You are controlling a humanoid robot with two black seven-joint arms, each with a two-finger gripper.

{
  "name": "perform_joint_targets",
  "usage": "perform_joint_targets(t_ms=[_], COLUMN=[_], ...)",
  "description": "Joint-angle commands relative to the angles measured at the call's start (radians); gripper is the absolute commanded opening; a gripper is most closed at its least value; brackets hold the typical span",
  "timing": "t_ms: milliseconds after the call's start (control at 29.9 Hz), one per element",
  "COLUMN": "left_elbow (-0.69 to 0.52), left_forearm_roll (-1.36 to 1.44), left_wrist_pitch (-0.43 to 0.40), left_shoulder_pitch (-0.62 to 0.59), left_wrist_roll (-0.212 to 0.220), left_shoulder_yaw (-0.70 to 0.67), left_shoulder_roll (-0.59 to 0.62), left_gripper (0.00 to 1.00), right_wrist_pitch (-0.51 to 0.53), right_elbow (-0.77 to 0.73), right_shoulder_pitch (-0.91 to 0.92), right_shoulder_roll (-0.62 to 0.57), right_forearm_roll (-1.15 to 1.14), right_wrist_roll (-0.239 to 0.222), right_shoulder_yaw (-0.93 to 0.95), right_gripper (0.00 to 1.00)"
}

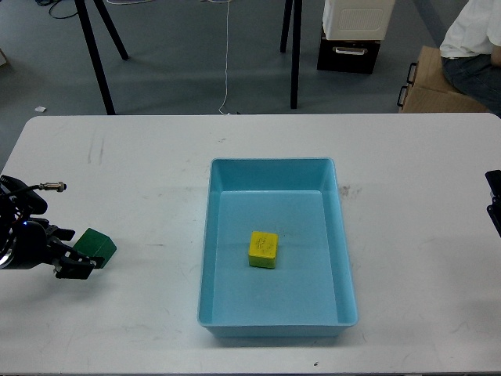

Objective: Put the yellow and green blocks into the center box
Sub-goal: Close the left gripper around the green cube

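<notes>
The work surface is a white table with faint scuffs, standing on a grey floor among black stand legs, a hanging white cable and a brown cardboard box at the far right. The light-blue tray sits at table centre with the yellow block resting on its floor — the green block lies on the table well left of the tray. The left gripper has its fingers spread about the green block's near-left corner; only the edge of the right gripper is visible — it is open and raised above the table.
</notes>
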Motion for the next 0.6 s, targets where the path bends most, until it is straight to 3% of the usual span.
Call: perform_joint_targets(t_ms=[0,201,368,568], left_elbow=[0.009,0.052,0.055,0.052], left_forearm_roll=[0.000,0.000,0.000,0.000], left_wrist_pitch=[0.000,0.000,0.000,0.000], left_shoulder_pitch=[0.000,-0.026,-0.040,-0.042], left_wrist_roll=[0.000,0.000,0.000,0.000], left_shoulder_yaw=[0.001,0.001,0.001,0.003], left_shoulder_roll=[-0.015,-0.047,-0.050,-0.048], left_gripper=[0.98,0.86,0.57,0.31], right_wrist_pitch=[-0.007,-0.011,-0.013,-0.014], right_elbow=[-0.003,-0.003,-0.005,-0.016], right_shoulder_pitch=[-0.001,-0.001,-0.002,-0.001], right_shoulder_roll=[0.000,0.000,0.000,0.000], right_forearm_roll=[0.000,0.000,0.000,0.000], right_wrist_roll=[0.000,0.000,0.000,0.000], right_shoulder_yaw=[0.000,0.000,0.000,0.002], right_gripper=[0.98,0.98,0.98,0.98])
